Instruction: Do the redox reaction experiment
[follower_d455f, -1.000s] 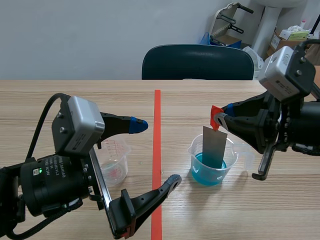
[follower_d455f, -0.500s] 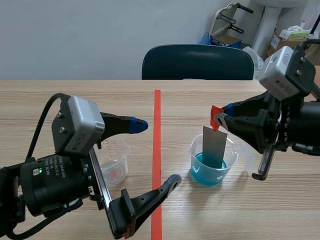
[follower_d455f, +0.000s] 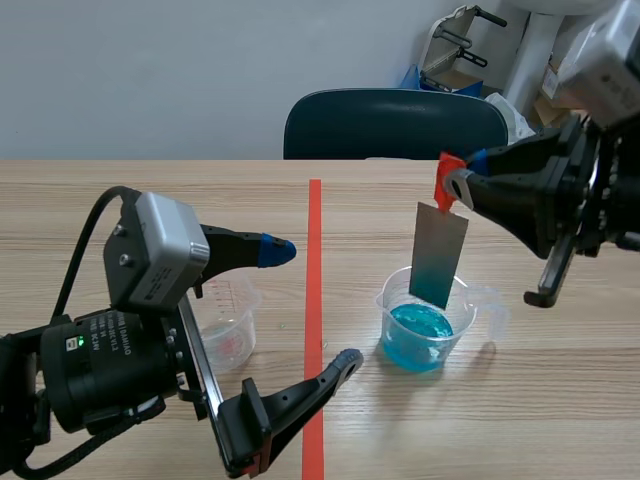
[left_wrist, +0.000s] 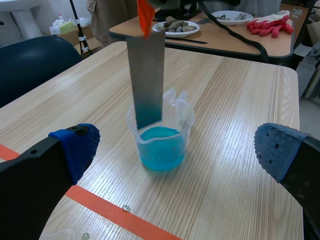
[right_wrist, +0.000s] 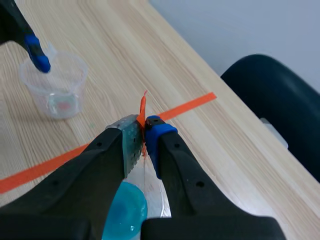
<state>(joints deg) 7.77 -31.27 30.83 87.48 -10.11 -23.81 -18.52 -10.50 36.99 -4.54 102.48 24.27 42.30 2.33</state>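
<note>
A grey metal strip (follower_d455f: 438, 254) with an orange-red tab (follower_d455f: 444, 181) at its top hangs upright over a clear beaker of blue liquid (follower_d455f: 424, 324). Its lower end, tinted teal, sits just above the liquid at about rim height. My right gripper (follower_d455f: 457, 187) is shut on the tab; from its wrist the tab (right_wrist: 141, 116) shows pinched between the fingers, with the blue liquid (right_wrist: 125, 205) below. My left gripper (follower_d455f: 305, 308) stands open left of the red line, nothing in it. From the left wrist the strip (left_wrist: 146, 79) and the beaker (left_wrist: 160, 138) lie ahead between the open fingers.
A second clear cup (follower_d455f: 225, 322) with a little pinkish residue stands by my left gripper, also the cup (right_wrist: 54, 84) in the right wrist view. An orange-red tape line (follower_d455f: 314, 300) runs down the table. A dark chair (follower_d455f: 395, 125) stands at the far edge.
My right gripper has risen and shifted slightly right, lifting the metal strip out of the blue liquid. The left arm has not moved.
</note>
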